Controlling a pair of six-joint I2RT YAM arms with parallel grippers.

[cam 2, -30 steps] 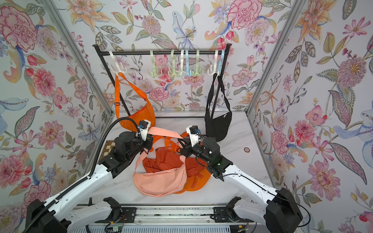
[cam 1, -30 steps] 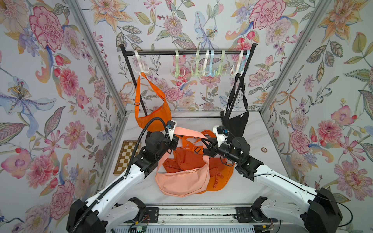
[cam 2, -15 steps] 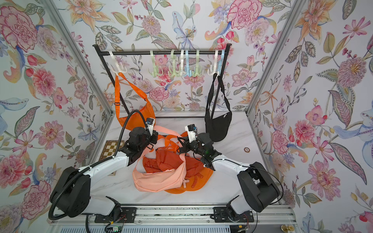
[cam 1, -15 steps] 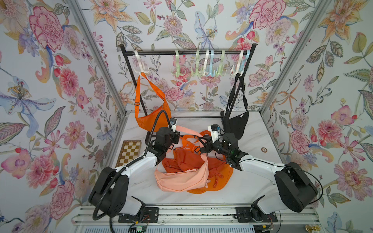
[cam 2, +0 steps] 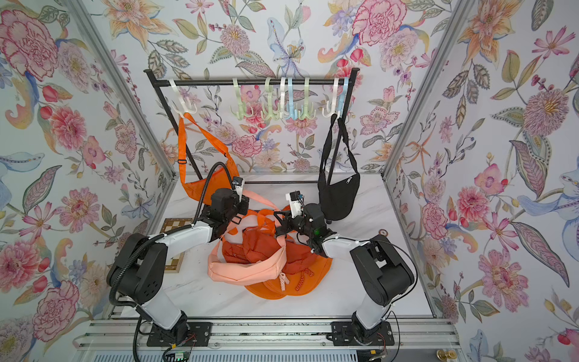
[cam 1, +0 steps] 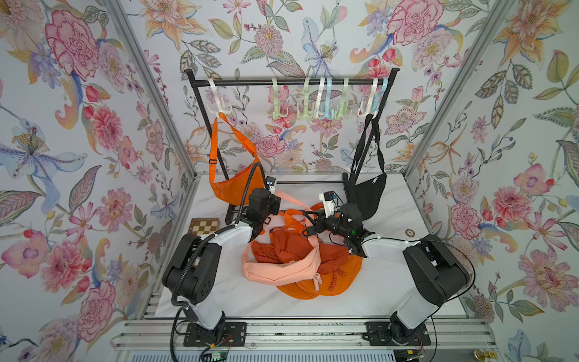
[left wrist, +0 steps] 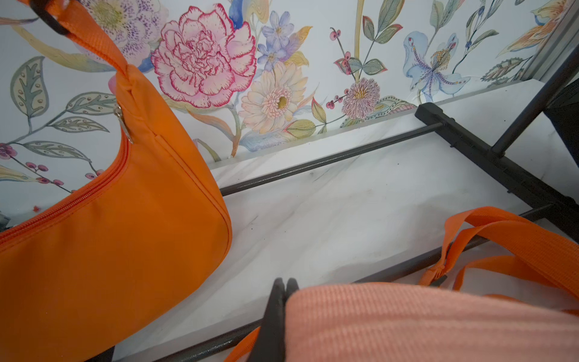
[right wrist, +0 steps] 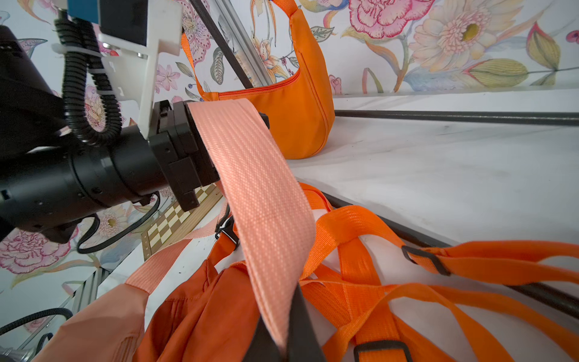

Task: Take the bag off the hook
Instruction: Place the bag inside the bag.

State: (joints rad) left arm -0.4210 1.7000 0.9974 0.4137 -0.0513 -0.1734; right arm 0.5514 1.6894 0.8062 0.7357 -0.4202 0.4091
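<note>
**Left arm** (cam 1: 225, 233): base at the front, elbow folded out to its own side, white forearm running inward and toward the back.
**Left wrist** (cam 1: 261, 205): black, raised a little, camera on top.
**Left pincer** (left wrist: 284, 283): jaws pressed together, tips nearly touching. The strap (left wrist: 407, 316) lies over one finger and is pinched between them.
**Right arm** (cam 1: 387, 247): mirrored pose, elbow out to its side, forearm low and running inward.
**Right wrist** (cam 1: 346, 219): turned toward the left arm.
**Right pincer** (right wrist: 280, 316): jaws closed on the strap, which passes between the fingers.
The two pincers are near each other but apart.
</note>
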